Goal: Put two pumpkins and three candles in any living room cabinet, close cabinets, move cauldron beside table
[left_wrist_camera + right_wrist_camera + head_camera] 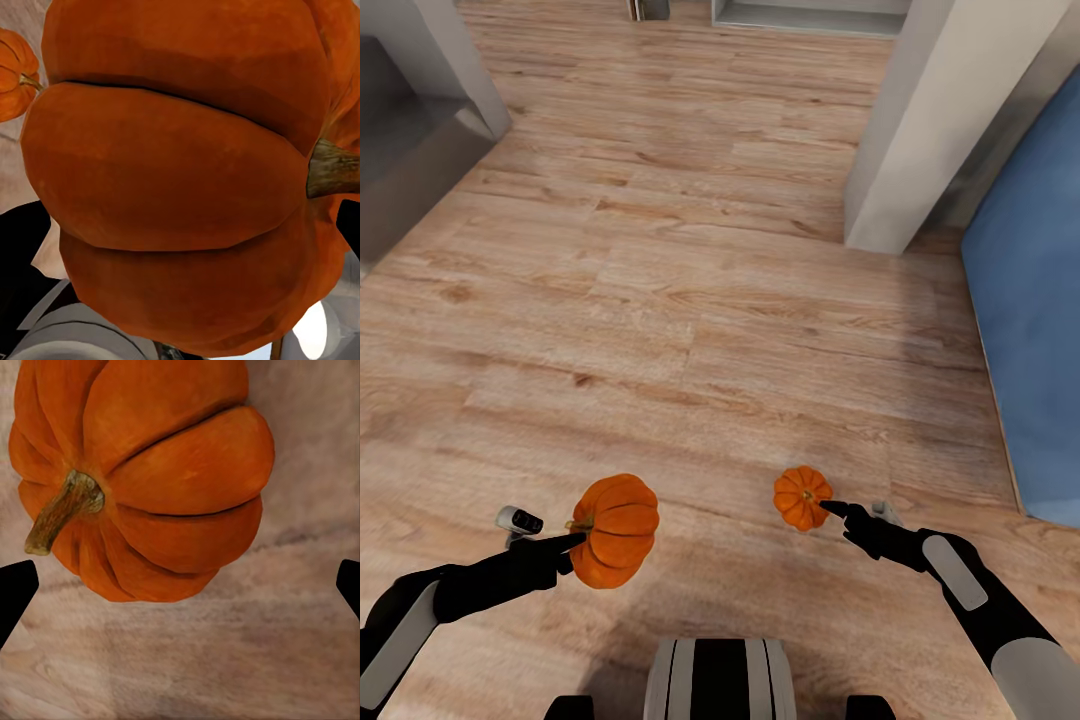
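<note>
A large orange pumpkin (616,530) hangs above the wood floor at the tip of my left gripper (572,540), which is shut on it near the stem. In the left wrist view the large pumpkin (180,180) is very close and leaves the black fingertips showing at the edges. The small pumpkin (802,497) sits at the tip of my right gripper (836,510), which is open and does not hold it. In the right wrist view the small pumpkin (142,480) lies just past the two black fingertips (16,589), which stand wide apart. The cabinet, candles and cauldron are out of view.
Wood floor (690,300) stretches ahead. A white pillar (925,130) stands at the right, with a blue panel (1030,350) beyond it. A grey wall corner (430,110) is at the left. My base (720,680) shows at the bottom.
</note>
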